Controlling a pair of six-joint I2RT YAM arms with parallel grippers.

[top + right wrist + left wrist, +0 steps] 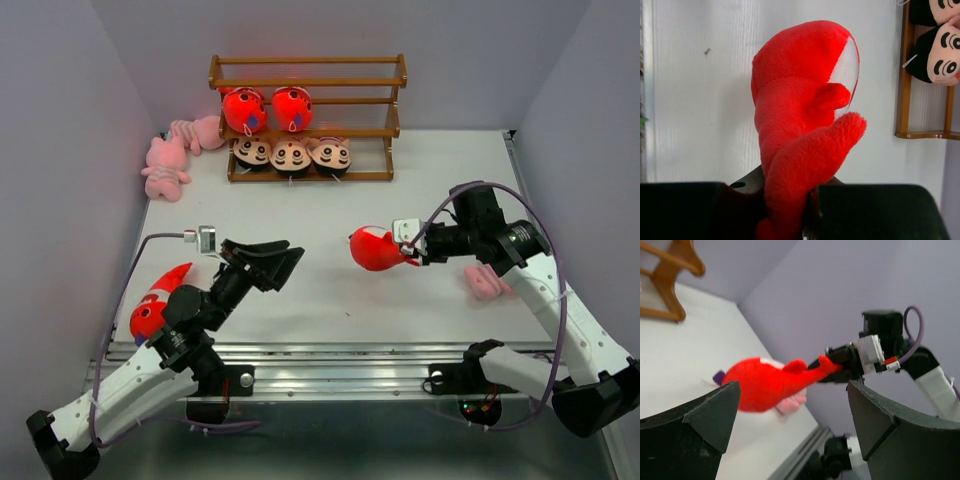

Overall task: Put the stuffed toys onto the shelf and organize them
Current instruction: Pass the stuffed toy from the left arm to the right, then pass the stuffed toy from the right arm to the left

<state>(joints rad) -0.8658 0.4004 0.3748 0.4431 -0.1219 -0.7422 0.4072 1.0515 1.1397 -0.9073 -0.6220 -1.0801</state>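
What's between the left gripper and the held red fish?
Only bare tabletop, per the top view, separates the left gripper from the red fish.

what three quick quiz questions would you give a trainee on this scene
1. True or false: the left gripper is shut on a toy.
2. Which tier of the shelf holds the three boy dolls? A top, B middle, C bottom.
3. Fill in: the right gripper holds a red fish by its ____.

Key: 1 false, its jaws stand open and empty. 2 C. 3 tail.
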